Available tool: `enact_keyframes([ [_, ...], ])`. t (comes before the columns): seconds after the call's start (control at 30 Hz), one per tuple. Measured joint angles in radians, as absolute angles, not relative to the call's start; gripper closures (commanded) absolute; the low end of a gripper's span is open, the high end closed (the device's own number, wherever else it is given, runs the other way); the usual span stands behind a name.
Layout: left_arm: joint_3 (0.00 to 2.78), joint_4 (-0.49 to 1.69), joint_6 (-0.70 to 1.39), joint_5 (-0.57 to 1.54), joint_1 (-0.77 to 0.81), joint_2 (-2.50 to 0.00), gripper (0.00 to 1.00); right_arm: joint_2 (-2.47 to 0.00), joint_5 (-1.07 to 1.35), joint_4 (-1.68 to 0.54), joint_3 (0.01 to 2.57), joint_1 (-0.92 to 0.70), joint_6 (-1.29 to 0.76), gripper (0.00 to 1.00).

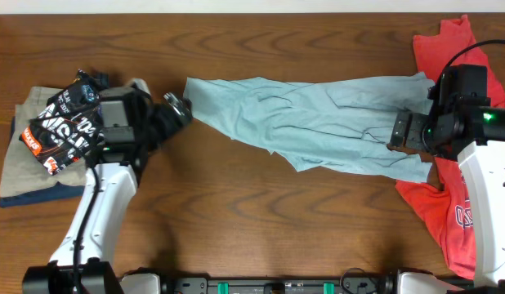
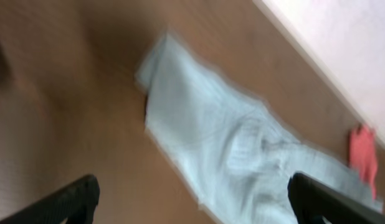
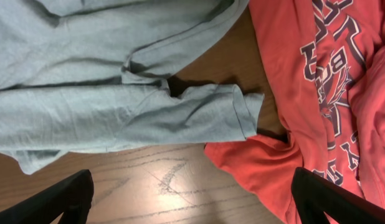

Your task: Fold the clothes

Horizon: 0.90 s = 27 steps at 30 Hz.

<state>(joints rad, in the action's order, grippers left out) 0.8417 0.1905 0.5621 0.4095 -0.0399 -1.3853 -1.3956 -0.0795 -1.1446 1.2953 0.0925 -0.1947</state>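
The pale blue-grey T-shirt (image 1: 318, 118) lies stretched and rumpled across the middle of the table, from the left arm to the right arm. In the left wrist view it (image 2: 230, 143) is blurred and runs diagonally. In the right wrist view it (image 3: 118, 81) fills the upper left, with a sleeve end (image 3: 242, 112) touching the red shirt. My left gripper (image 1: 177, 106) is open and empty at the shirt's left end; it also shows in the left wrist view (image 2: 192, 202). My right gripper (image 1: 399, 131) is open and empty over the shirt's right end; it also shows in the right wrist view (image 3: 192, 199).
A red T-shirt with lettering (image 1: 457, 204) lies at the right edge, partly under the right arm; it also shows in the right wrist view (image 3: 329, 74). A stack of folded clothes topped by a black printed bag (image 1: 60, 122) sits at the left.
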Motion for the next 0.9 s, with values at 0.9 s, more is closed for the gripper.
enact_keyframes([
  [0.9,0.812,-0.329,0.851,0.472,0.712,-1.841,0.33,-1.396,-0.08,-1.161,1.296,0.093,-0.195,0.01],
])
